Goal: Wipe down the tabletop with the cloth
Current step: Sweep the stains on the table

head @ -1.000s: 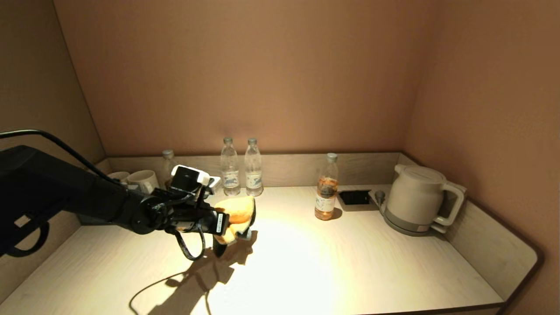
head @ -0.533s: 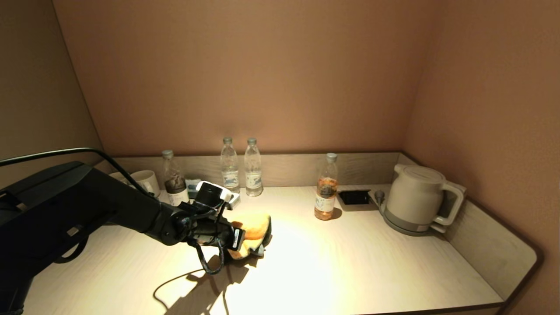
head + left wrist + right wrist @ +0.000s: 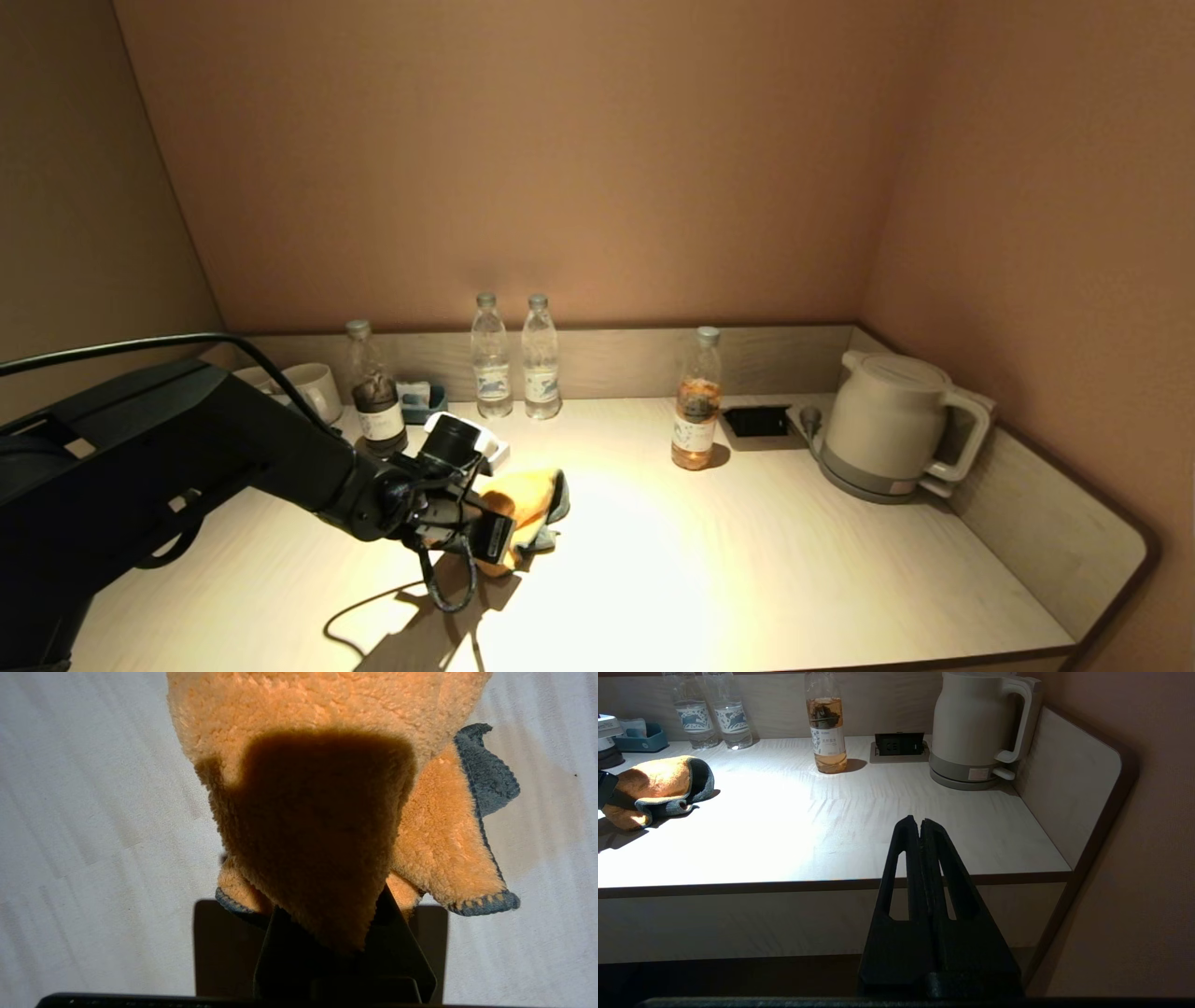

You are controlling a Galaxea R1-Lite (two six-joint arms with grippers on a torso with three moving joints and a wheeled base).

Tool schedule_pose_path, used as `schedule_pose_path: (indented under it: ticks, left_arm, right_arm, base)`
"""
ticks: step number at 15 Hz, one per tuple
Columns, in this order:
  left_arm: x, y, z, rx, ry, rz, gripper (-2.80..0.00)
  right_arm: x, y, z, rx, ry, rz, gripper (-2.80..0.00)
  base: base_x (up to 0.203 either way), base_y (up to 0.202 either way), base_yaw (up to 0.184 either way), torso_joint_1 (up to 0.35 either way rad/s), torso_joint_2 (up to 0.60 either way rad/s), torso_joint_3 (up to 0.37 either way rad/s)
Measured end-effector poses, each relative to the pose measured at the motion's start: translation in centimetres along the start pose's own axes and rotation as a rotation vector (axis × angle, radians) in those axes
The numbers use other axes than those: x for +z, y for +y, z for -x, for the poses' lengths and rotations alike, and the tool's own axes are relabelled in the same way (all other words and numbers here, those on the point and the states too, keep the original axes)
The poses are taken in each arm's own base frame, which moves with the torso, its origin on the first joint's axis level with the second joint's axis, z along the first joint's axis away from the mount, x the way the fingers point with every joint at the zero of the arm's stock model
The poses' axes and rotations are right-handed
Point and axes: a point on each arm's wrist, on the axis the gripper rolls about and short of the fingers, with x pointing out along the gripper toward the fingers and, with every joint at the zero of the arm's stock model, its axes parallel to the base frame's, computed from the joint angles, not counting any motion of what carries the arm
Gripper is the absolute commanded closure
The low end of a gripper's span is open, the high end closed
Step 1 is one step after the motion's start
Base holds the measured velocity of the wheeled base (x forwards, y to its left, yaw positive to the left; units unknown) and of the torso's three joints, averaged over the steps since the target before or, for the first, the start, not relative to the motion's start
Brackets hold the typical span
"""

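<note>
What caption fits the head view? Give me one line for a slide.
Left pincer presses the orange cloth onto the tabletop, bottles and kettle standing behind.

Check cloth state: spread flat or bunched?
Bunched. The cloth lies folded over itself on the tabletop, teal-grey reverse curling up, shut in the left gripper.

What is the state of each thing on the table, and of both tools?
cloth: bunched, lying on the tabletop, gripped at one end.
left tool: shut on the cloth, low over the tabletop.
right tool: shut, empty, parked off the table's front edge.
kettle: upright on its base, lid closed.
tea bottle: upright, capped, partly full.
two water bottles: upright, capped, by the back rim.
dark bottle: upright, capped.
mug: upright.
</note>
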Motion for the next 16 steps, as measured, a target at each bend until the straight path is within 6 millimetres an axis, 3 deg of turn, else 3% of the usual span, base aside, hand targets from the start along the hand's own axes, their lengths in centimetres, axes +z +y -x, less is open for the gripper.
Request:
schedule_pose_path:
  ticks: [3, 5, 11, 16]
  left_arm:
    - [-0.9, -0.7, 0.2, -0.006, 0.023, -0.028, 0.00]
    - [-1.5, -2.2, 0.5, -0.026, 0.033, -0.061, 0.00]
    - [-1.3, -5.6, 1.3, -0.081, 0.008, -0.126, 0.00]
    - [2.1, -8.3, 0.5, -0.126, -0.113, -0.158, 0.00]
  right_arm:
    - [0.0, 0.0, 0.0, 0.000, 0.000, 0.000, 0.00]
    - [0.0, 0.0, 0.0, 0.001, 0.000, 0.000, 0.00]
    - [0.0, 0.0, 0.0, 0.000, 0.000, 0.000, 0.00]
    - [0.0, 0.0, 0.0, 0.000, 0.000, 0.000, 0.00]
  base:
    - [0.000, 0.000, 0.000, 0.000, 0.00, 0.000]
    - [0.000, 0.000, 0.000, 0.000, 0.00, 0.000]
    - [0.000, 0.000, 0.000, 0.000, 0.00, 0.000]
    - [0.000, 0.000, 0.000, 0.000, 0.00, 0.000]
